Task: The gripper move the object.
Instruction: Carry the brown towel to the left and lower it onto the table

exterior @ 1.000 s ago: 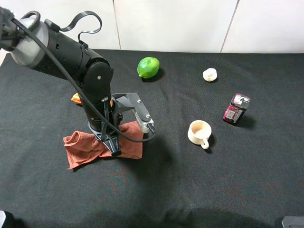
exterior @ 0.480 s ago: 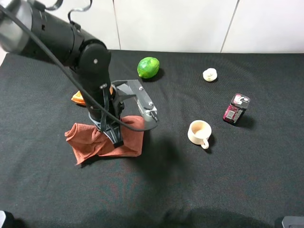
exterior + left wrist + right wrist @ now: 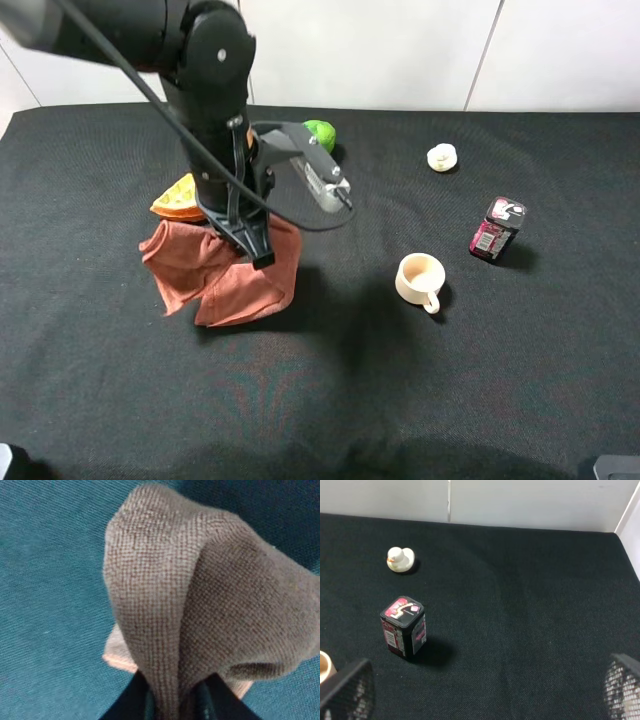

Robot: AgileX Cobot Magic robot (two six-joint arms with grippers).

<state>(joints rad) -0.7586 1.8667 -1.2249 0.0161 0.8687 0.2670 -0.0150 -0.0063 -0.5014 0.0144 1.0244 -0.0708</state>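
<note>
A rust-red cloth [image 3: 230, 278] hangs bunched from my left gripper [image 3: 258, 255], which is shut on its top and holds it lifted, with its lower folds near or on the black table. In the left wrist view the cloth [image 3: 200, 595] fills the centre and right of the frame and is pinched between the two dark fingers [image 3: 172, 700]. My right gripper [image 3: 485, 690] is open; only its two mesh-padded fingertips [image 3: 345, 690] show at the frame's lower corners. It is out of the exterior view.
An orange piece [image 3: 178, 198] lies just left of the left arm. A green lime [image 3: 322, 132] sits behind it. A cream cup [image 3: 418, 279], a small dark tin [image 3: 496, 229] and a small white duck [image 3: 441, 157] stand to the right.
My left gripper has risen and moved back and slightly right, pulling the cloth up off the table. The cloth now hangs bunched instead of lying spread.
</note>
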